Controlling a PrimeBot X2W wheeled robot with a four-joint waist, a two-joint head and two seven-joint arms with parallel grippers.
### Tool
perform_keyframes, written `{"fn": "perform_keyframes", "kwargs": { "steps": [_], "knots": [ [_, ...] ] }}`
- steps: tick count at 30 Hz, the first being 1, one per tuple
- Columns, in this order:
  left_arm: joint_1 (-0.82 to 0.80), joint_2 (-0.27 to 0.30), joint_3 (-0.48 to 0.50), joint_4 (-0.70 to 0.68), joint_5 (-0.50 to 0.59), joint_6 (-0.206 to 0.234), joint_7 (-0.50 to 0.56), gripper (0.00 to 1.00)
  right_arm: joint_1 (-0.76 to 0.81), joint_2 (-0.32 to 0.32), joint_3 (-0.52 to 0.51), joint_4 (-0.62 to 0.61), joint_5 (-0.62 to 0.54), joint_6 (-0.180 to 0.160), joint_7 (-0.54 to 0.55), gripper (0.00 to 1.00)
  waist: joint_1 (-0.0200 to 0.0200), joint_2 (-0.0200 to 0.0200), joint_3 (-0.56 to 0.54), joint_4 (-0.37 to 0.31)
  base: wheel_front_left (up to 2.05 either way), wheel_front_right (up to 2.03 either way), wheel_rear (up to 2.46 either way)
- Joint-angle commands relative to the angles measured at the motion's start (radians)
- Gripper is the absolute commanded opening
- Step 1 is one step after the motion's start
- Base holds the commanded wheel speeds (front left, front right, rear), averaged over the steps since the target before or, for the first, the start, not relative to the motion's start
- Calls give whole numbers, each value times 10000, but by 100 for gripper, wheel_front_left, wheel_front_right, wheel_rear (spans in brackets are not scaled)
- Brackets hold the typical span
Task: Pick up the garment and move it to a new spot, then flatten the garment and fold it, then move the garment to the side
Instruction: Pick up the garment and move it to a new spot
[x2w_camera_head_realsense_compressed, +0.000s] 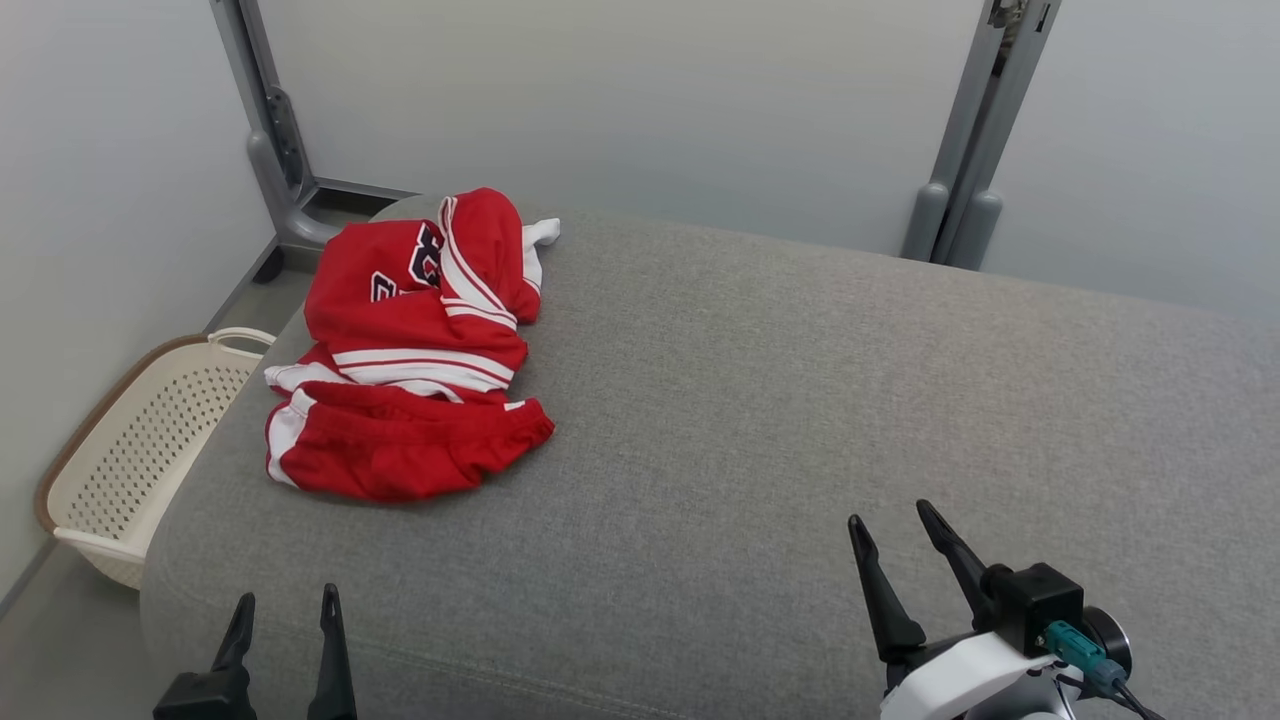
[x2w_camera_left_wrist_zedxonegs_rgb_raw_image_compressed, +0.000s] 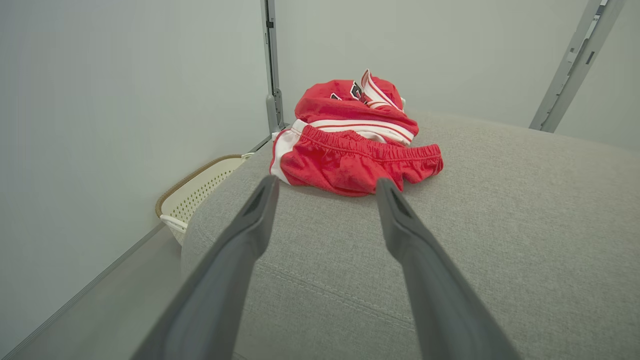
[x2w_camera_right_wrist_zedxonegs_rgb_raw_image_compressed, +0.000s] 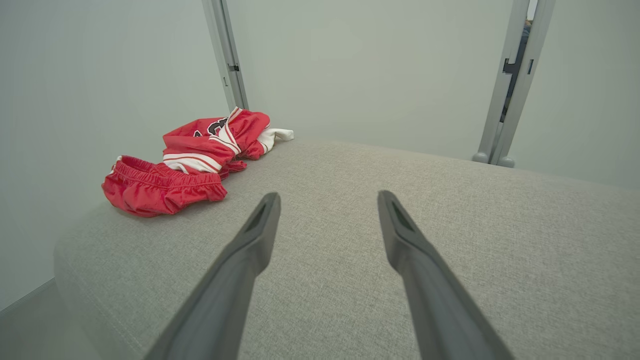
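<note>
A: Entry, grippers first. Left gripper (x2w_camera_head_realsense_compressed: 287, 597)?
B: Low at the near-left edge. Its two dark fingers are spread apart with nothing between them, tips pointing toward the red sports garment (x2w_camera_head_realsense_compressed: 400, 330). No contact: from the head camera, bare upholstery lies between the tips and the nearest fold.
A: Right gripper (x2w_camera_head_realsense_compressed: 889, 513)?
B: Near-right, fingers likewise parted and empty, over bare upholstery and well apart from the garment. A white wrist housing (x2w_camera_head_realsense_compressed: 960, 675) and a teal connector (x2w_camera_head_realsense_compressed: 1072, 640) sit behind the fingers.
A: Garment position?
B: Crumpled in a heap on the far-left part of the grey cushion (x2w_camera_head_realsense_compressed: 800, 400), close to its left edge and back corner. It is red with white stripe bands. There is a gathered elastic band along the nearest fold, dark lettering on the upper fold and a white bit poking out at the far end. Not flattened, not folded.
A: Surroundings?
B: A cream perforated laundry basket (x2w_camera_head_realsense_compressed: 140, 450) with a brown rim stands on the floor just beside the cushion's left side, lower than the garment. I cannot tell whether it touches the cushion. Two grey metal uprights (x2w_camera_head_realsense_compressed: 270, 130) stand behind the cushion against pale wall panels (x2w_camera_head_realsense_compressed: 620, 100), one at the back-left corner and one toward the back-right.
</note>
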Motion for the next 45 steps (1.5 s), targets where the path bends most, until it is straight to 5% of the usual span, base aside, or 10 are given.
{"fn": "perform_keyframes", "kwargs": {
  "steps": [1, 16, 27, 39, 45],
  "knots": [
    [71, 125, 54, -38, -42, 49, 57, 100, 36, -41, -7, 16, 17, 1, -38, 100, 0, 0, 36, -148, 0, 0, 0],
    [-1572, 988, 259, 508, -147, -228, 1222, 100, -97, -41, 82, -43, -246, 1, -38, 100, 0, 0, 593, -1142, 0, 0, 0],
    [-3765, 1948, 187, 2233, -121, -919, 2228, 100, -658, -44, 266, -210, -579, 1, 79, 100, 0, 0, 2036, -2084, 0, 0, 0],
    [-5364, 1690, 73, 4165, -641, -1283, 2914, 100, -1631, -40, 430, -392, -888, 1, 93, 100, 0, 0, 3771, -2900, 0, 0, 0],
    [-5841, 1610, 232, 5022, -776, -941, 2851, 100, -2013, -38, 469, -411, -952, 1, 43, 100, 0, 0, 4389, -3164, 0, 0, 0]
  ]
}}
